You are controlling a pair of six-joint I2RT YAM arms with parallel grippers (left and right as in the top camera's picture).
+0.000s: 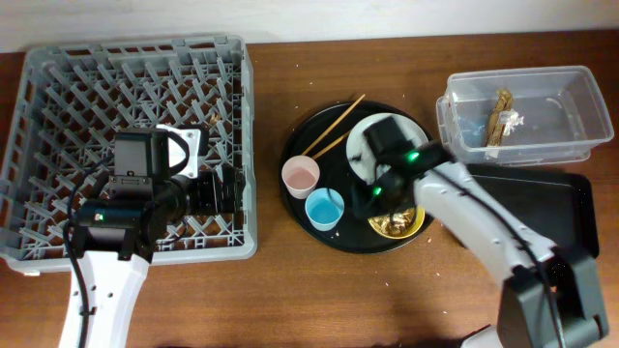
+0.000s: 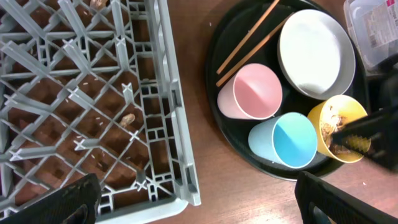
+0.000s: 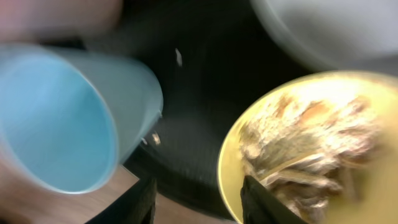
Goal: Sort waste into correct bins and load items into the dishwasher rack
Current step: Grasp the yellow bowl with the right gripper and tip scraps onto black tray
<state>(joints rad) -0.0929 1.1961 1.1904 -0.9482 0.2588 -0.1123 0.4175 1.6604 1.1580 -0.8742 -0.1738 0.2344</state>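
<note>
A round black tray holds a pink cup, a blue cup, a white bowl, chopsticks and a yellow bowl with food scraps. My right gripper is half open and closing, low over the yellow bowl's left rim, one finger inside, one outside. My left gripper is open and empty at the right edge of the grey dishwasher rack. The left wrist view shows the rack, pink cup, blue cup, yellow bowl and white bowl.
A clear plastic bin with scraps stands at the right rear. A black bin lies in front of it. Crumbs lie in the rack.
</note>
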